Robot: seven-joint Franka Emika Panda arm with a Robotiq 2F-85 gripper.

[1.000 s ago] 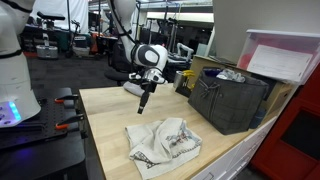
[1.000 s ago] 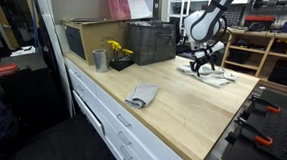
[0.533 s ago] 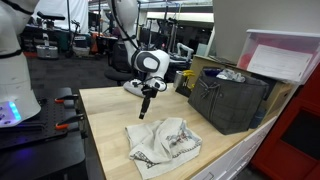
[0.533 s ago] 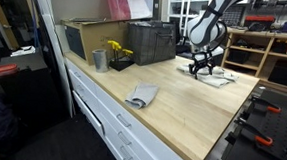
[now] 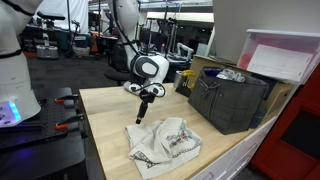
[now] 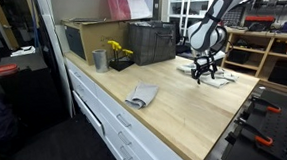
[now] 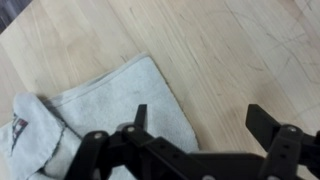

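Now the gripper [image 5: 140,117] has been lowered closer to the crumpled towel [image 5: 165,142], jaws spread wide, nothing held, its edge brought within reach.

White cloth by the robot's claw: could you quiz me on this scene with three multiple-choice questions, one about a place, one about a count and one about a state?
1. Where does the crumpled white cloth lie?
A. On the light wooden tabletop, close to the black gripper
B. On the floor
C. Draped over the robot arm

2. How many cloths lie on the tabletop in an exterior view?
A. One
B. Two
C. Four

3. How does the gripper stand?
A. Shut on the cloth
B. Shut on nothing
C. Open, holding nothing

Answers:
1 A: the cloth rests on the wood right by the gripper.
2 B: there is the white one by the gripper and a folded grey cloth nearer the table's front edge.
3 C: the wrist view shows the fingers wide apart, gripping nothing.
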